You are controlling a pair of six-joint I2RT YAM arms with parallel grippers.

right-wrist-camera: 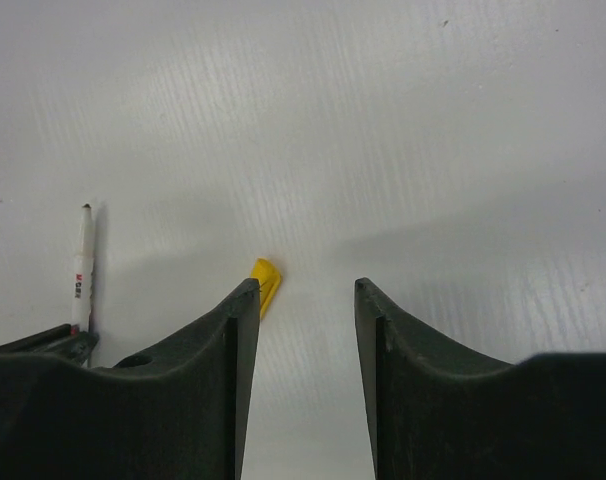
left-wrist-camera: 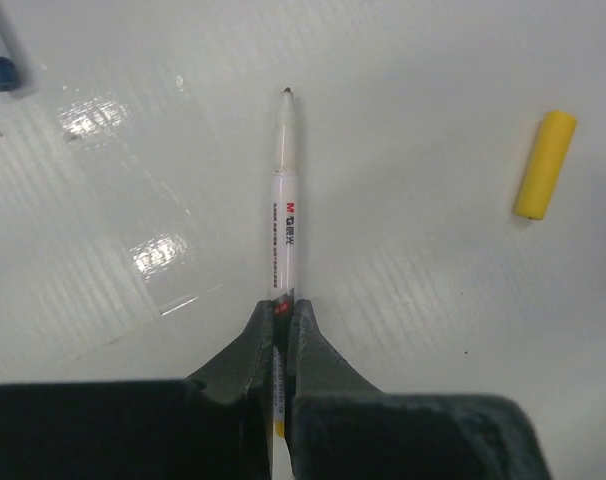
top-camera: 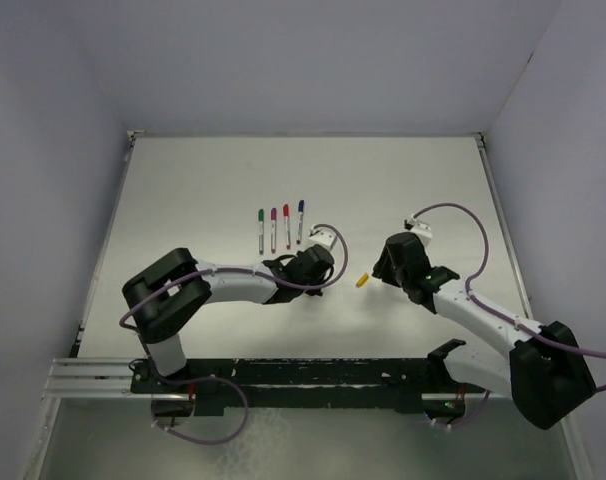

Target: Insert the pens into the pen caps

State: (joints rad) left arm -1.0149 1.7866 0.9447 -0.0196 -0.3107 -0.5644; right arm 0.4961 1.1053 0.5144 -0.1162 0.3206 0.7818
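Bench (top-camera: 413,190): four capped pens (top-camera: 274,229) in a row, beyond left claw (left-wrist-camera: 281,318). Left claw clamped on uncapped pen (left-wrist-camera: 286,215). Yellow cap (right-wrist-camera: 266,283) loose, just beside open right claw (right-wrist-camera: 305,290). Both arms reach inward, low.

On my screen, the flat white table (top-camera: 413,190) carries four thin silver-grey pens (top-camera: 280,228) lying side by side near its middle, their far ends green, magenta, red and blue from left to right. A short yellow plastic cap (top-camera: 362,281) lies alone to their right, well apart.
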